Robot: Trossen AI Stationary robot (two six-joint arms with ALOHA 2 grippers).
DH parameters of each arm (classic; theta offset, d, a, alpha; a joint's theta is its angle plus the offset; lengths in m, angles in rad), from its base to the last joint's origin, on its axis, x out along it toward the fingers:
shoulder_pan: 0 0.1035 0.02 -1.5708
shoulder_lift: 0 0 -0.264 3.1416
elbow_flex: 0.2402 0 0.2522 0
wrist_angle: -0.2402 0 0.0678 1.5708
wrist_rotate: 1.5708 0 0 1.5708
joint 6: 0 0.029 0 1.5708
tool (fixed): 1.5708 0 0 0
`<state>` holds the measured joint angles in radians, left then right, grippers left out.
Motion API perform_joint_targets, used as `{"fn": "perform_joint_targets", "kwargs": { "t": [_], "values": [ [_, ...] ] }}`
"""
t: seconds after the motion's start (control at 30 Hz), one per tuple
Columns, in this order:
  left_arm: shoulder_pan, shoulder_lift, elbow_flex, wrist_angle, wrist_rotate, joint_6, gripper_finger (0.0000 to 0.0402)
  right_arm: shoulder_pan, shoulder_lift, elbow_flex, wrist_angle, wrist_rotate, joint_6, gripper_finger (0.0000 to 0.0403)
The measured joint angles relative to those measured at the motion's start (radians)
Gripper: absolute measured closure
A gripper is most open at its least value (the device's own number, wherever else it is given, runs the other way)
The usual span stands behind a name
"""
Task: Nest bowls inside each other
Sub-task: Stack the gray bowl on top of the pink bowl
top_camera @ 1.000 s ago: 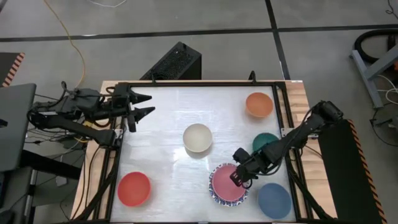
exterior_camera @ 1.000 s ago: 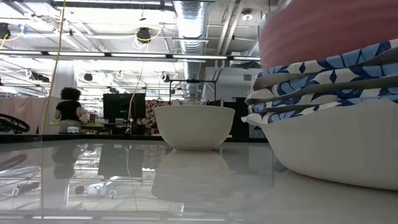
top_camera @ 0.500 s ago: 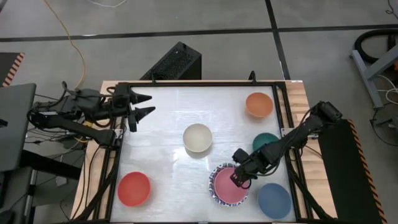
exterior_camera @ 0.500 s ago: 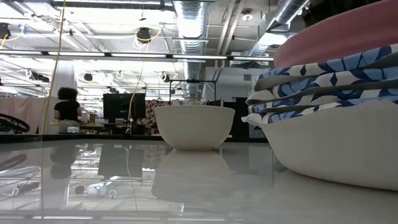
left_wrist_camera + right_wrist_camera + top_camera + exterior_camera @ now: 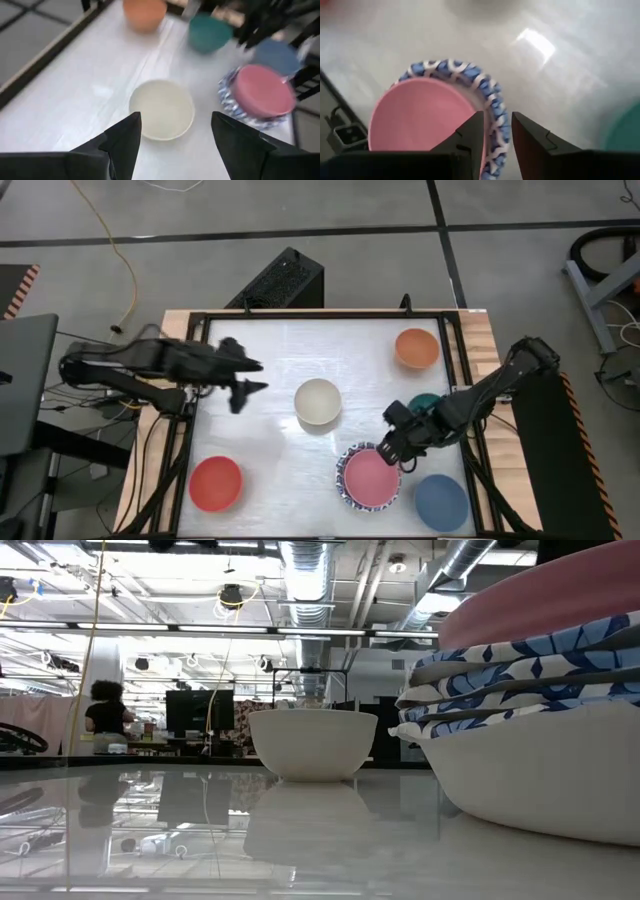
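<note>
A pink bowl point(image 5: 370, 477) sits nested on top of a stack of white bowls with blue patterned rims point(image 5: 520, 660) at the near right. My right gripper point(image 5: 392, 442) hangs open just above the stack's far rim point(image 5: 492, 97), touching nothing. A cream bowl point(image 5: 318, 401) stands alone mid-table. My left gripper point(image 5: 245, 377) is open over the table to its left, pointing at it point(image 5: 161, 110). Orange point(image 5: 417, 348), teal point(image 5: 430, 402), blue point(image 5: 441, 502) and red point(image 5: 216, 483) bowls stand apart on the table.
A black frame point(image 5: 320, 314) runs round the white tabletop. The right arm crosses in front of the teal bowl. Bare table lies between the cream bowl and the red bowl. A person point(image 5: 103, 710) moves in the room far behind the table.
My right gripper has risen off the pink bowl and drawn a little toward the far edge. The pink bowl has sunk from a raised position onto the patterned stack. My left gripper has swung toward the cream bowl and dipped downward.
</note>
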<state>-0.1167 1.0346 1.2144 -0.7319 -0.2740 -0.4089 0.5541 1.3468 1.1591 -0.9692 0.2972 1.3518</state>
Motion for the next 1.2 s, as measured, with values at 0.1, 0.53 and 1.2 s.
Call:
{"fn": "perform_joint_targets", "kwargs": {
  "t": [0.1,0.53,1.2],
  "values": [
    [0.023,0.109,0.0,-0.003,0.0,-0.004,0.0171,0.0,-0.016,0.012,-0.061,0.051,0.027,0.028],
    [0.243,0.503,0.0,0.117,0.176,0.13,0.0171,0.016,-0.002,0.012,-0.07,0.108,0.037,0.028],
    [0.318,0.752,-0.001,0.205,0.238,0.16,0.0268,0.015,-0.001,0.012,-0.063,0.171,0.04,0.028]
  ]
}}
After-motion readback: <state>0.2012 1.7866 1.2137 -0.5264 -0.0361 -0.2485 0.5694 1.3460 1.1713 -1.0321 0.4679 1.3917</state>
